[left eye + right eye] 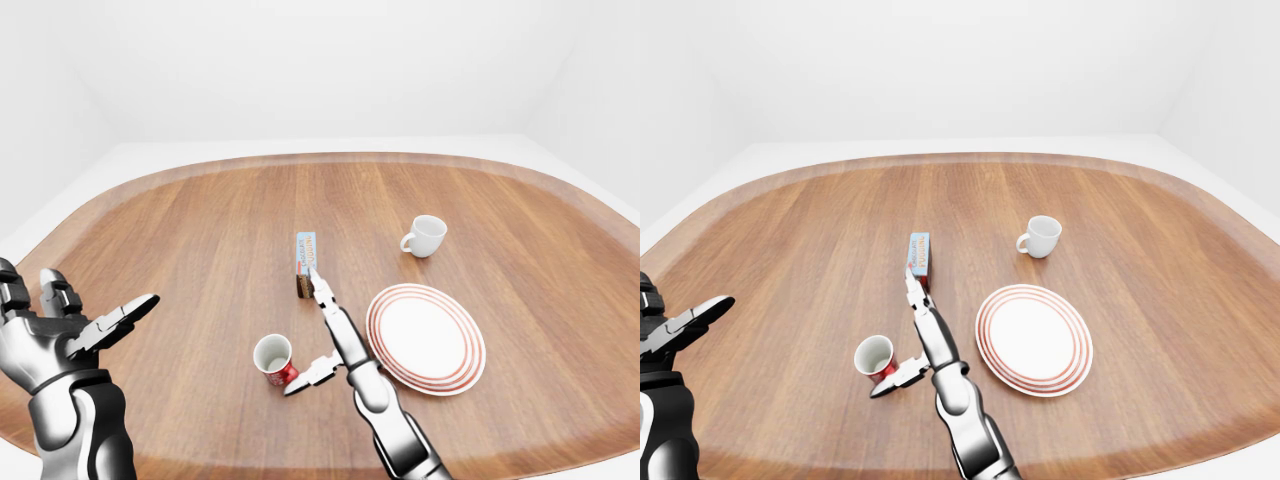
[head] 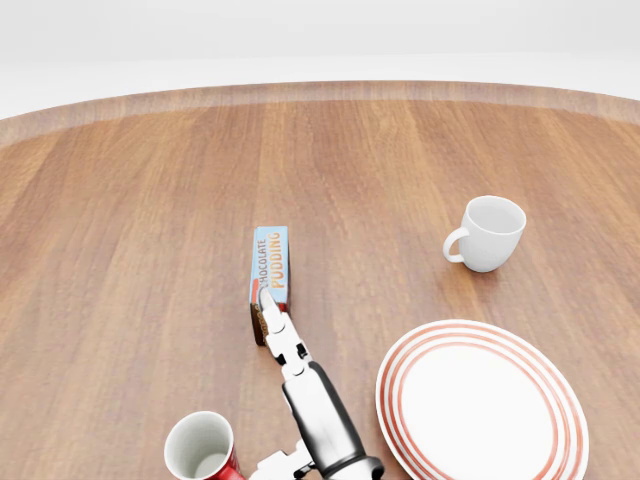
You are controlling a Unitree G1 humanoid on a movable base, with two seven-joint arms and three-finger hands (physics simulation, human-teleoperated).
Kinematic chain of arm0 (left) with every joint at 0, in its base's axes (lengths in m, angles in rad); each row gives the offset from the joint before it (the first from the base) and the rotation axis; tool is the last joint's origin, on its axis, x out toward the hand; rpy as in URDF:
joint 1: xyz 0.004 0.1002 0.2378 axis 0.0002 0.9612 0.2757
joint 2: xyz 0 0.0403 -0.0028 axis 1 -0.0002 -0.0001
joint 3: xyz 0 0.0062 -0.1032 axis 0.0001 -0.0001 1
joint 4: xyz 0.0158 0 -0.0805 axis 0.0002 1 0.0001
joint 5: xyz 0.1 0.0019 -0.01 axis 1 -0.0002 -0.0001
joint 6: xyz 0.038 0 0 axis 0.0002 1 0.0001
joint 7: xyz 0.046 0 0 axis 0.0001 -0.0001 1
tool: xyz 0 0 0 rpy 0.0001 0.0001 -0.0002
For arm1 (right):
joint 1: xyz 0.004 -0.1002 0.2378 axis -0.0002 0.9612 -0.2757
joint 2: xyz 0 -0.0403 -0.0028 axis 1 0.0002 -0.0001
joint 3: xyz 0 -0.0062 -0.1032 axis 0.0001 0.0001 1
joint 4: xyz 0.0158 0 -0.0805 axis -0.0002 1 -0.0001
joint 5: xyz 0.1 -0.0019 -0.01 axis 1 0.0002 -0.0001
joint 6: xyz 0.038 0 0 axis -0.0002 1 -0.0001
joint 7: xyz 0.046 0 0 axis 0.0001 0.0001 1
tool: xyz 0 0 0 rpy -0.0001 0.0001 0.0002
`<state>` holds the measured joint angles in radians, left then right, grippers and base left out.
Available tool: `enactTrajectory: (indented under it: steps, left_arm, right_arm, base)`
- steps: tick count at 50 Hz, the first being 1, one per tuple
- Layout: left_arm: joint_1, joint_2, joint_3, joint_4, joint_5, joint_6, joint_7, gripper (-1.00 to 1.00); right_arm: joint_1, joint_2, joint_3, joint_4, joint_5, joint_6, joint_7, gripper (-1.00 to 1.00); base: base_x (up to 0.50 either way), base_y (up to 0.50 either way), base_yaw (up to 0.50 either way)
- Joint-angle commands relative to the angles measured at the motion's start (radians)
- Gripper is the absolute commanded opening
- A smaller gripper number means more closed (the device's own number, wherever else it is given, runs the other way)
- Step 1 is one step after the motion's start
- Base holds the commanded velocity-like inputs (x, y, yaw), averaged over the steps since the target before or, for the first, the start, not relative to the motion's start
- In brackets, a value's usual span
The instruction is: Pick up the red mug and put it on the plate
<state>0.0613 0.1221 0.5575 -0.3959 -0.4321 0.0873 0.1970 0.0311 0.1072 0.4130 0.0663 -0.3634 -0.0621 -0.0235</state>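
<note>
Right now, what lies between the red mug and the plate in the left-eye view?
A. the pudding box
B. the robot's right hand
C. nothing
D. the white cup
B: the open right hand stands between the red mug and the plate.

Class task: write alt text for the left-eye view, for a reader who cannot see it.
The robot's right hand, fingers open, reaches beside a red mug standing upright on a wooden table, left of a red-striped plate. Above sit a pudding box and a white mug; the left hand hangs open at far left.
</note>
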Motion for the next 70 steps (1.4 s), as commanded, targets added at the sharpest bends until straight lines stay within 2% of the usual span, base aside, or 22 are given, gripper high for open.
enactTrajectory:
  steps: [1, 8, 19, 37, 57, 70]
  left_arm:
    - [0.000, -0.002, -0.002, -0.005, 0.003, 0.000, 0.000, 1.00]
    - [-0.003, -0.001, -0.004, -0.002, 0.003, 0.000, 0.001, 1.00]
    - [-0.001, -0.001, -0.005, 0.000, 0.002, 0.000, 0.001, 1.00]
    - [-0.002, -0.002, -0.005, 0.007, 0.002, 0.000, -0.002, 1.00]
    - [-0.003, 0.000, -0.005, -0.001, 0.001, 0.000, 0.004, 1.00]
    - [-0.003, 0.000, -0.006, 0.005, 0.000, 0.000, 0.001, 1.00]
  right_arm:
    - [-0.026, 0.038, 0.010, 0.193, -0.043, -0.025, -0.018, 1.00]
    - [-0.060, 0.070, -0.004, 0.344, -0.088, -0.025, -0.035, 1.00]
    - [-0.152, 0.115, -0.074, 0.589, -0.132, -0.025, -0.063, 1.00]
    - [-0.263, 0.159, -0.130, 0.808, -0.194, -0.025, -0.102, 1.00]
    - [-0.319, 0.199, -0.139, 0.851, -0.230, -0.025, -0.108, 1.00]
    - [-0.371, 0.213, -0.158, 0.953, -0.246, -0.025, -0.135, 1.00]
  base:
    - [0.00, 0.00, 0.00]
    - [0.00, 0.00, 0.00]
    - [0.00, 0.00, 0.00]
    - [0.00, 0.00, 0.00]
    - [0.00, 0.00, 0.00]
    - [0.00, 0.00, 0.00]
